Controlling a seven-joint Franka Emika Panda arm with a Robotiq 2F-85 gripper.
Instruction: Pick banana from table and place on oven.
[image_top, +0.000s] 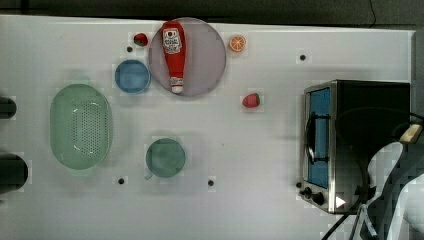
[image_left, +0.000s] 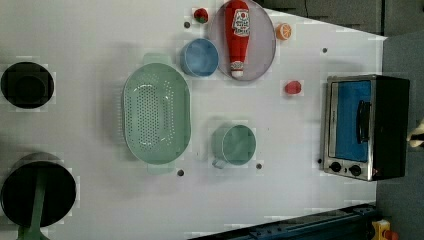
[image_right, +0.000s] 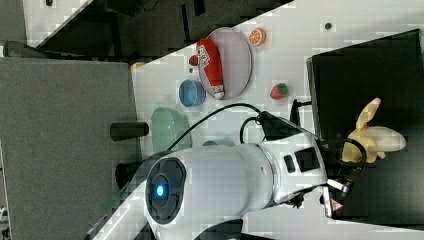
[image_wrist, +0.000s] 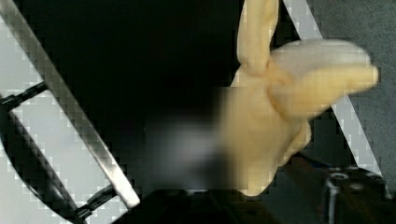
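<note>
Banana (image_right: 372, 137) task scene: white tabletop (image_top: 250, 150), then black-topped oven (image_right: 370, 75) at the top view's right, white arm (image_right: 225, 180) reaching over it, banana over the oven top at the hand (image_right: 350, 155), whose grip I cannot tell.

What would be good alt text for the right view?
A white robot arm reaches over a black-topped toaster oven, with a pale yellow toy banana at its end. Behind, on the white table, are a ketchup bottle on a plate, a strawberry and a blue bowl.

Lab: toy kitchenware, holed table (image_top: 260, 150)
</note>
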